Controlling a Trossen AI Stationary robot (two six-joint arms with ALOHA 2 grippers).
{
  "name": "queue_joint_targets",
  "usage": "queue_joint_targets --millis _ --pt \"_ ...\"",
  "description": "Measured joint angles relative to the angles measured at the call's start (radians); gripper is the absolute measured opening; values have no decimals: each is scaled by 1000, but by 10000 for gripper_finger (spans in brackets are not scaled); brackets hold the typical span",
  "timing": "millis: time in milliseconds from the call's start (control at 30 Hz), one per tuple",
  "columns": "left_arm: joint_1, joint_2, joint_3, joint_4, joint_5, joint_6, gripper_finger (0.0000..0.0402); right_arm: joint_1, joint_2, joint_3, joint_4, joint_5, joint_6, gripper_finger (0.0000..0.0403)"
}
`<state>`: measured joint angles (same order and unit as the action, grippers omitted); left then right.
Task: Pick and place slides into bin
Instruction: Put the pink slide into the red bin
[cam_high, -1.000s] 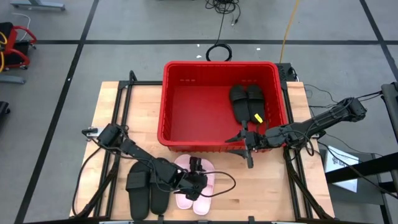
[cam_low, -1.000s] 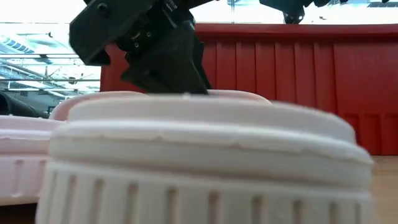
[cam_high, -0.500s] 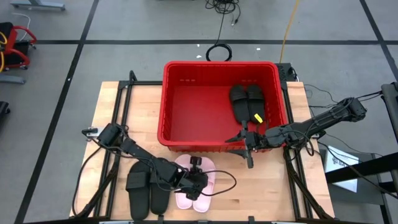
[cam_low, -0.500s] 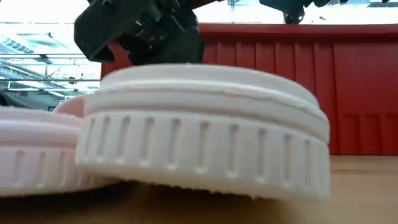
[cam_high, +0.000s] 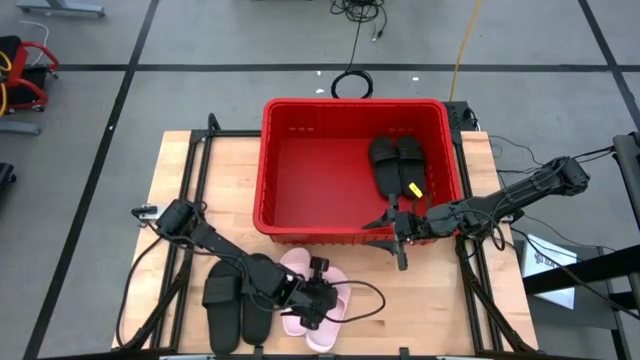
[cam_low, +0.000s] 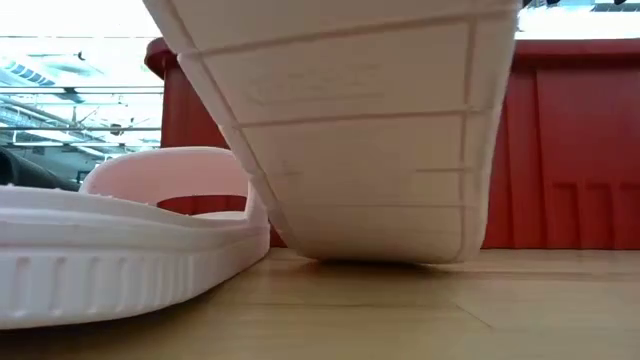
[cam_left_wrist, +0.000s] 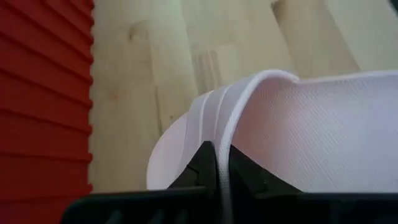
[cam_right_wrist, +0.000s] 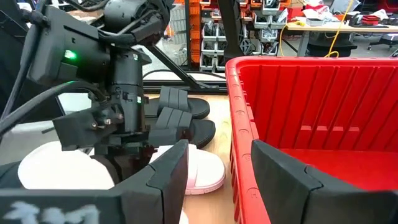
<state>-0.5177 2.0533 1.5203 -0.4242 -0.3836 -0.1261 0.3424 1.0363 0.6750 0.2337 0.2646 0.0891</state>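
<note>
We see the left gripper (cam_high: 322, 300) low over the near edge of the wooden surface (cam_high: 180, 180), its fingers (cam_left_wrist: 202, 165) pressed together on the strap of a pink slide (cam_high: 325, 320); in the left wrist view the pale strap edge runs straight down between the two dark tips. In the low view this slide (cam_low: 370, 130) is tipped up, its ribbed sole facing us and only one end touching the wood, while the second pink slide (cam_low: 120, 250) lies flat just beside it. From above we count six slides: two pink ones side by side near the front edge, two black ones (cam_high: 238, 305) just to their left on the surface, and two more black ones (cam_high: 398, 168) lying side by side in the bin (cam_high: 300, 225), against its right wall. The bin holds only that black pair; the rest of its red floor is bare. The right gripper (cam_high: 398, 238) hangs over the bin's near wall, right of its middle, well apart from the pink pair, its fingers (cam_right_wrist: 168, 171) standing apart with nothing between them. In the right wrist view the bin's ribbed wall (cam_right_wrist: 323, 99) rises beside those fingers, and the left arm shows beyond them over the slides.
</note>
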Motion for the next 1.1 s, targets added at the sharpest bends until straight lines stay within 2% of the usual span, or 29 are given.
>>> queue_joint_targets --millis 300,733,1100 --pt "-27 0 90 -225 -92 -53 8 0 0 0 1 0 -12 164" --pt "-101 -4 228 -425 -261 -82 5 0 0 0 46 0 -15 164" --pt "-158 -20 349 -717 -466 -205 11 0 0 0 55 1 -22 164"
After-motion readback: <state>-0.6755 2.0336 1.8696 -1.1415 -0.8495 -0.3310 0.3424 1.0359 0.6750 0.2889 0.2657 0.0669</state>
